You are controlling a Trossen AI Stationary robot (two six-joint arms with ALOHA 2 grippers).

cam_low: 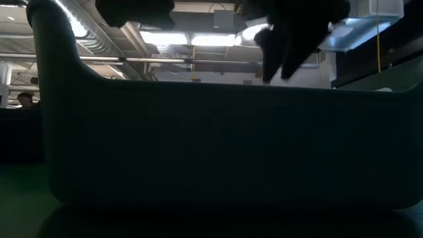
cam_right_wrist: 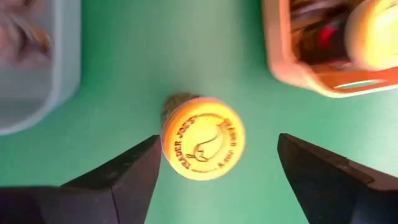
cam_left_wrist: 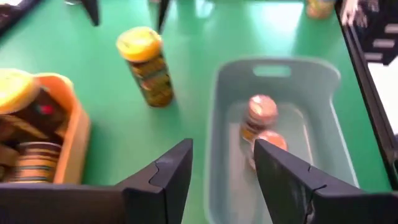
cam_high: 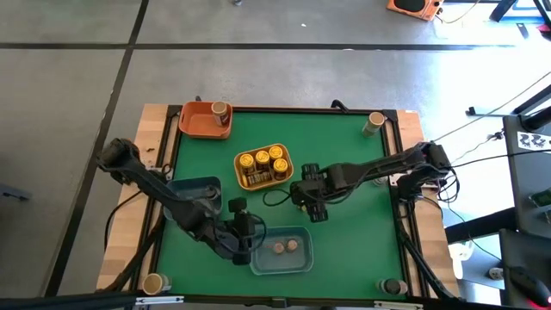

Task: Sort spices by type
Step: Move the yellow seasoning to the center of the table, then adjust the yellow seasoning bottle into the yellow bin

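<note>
**Squaring up on the loose yellow-lidded jar**

Nearest the camera edge of the desk (cam_high: 362, 215), the left tool (cam_left_wrist: 222, 171) hovers high at the left end of the blue tray (cam_high: 303, 261), its fingers apart and holding nothing. Two tan-lidded jars (cam_left_wrist: 261, 124) already stand inside that tray. This arm is best left waiting where it is.

The working step sits a little farther in. The right tool (cam_right_wrist: 217, 168) hangs over a single yellow-lidded jar (cam_right_wrist: 203, 138) standing upright on the green mat, between the blue tray and the yellow tray (cam_high: 287, 158). Its fingers are spread wide on either side of the lid, touching nothing. The jar looks off-centre, closer to one finger than the other, so I would shift the tool sideways first, then descend straight and close on the body below the lid, gently enough not to tip it.

Beyond, the yellow tray holds several yellow-lidded jars (cam_high: 263, 159), the likely home for this one. Farthest off, the orange tray (cam_high: 194, 125) carries one tan-lidded jar (cam_high: 220, 109).
</note>
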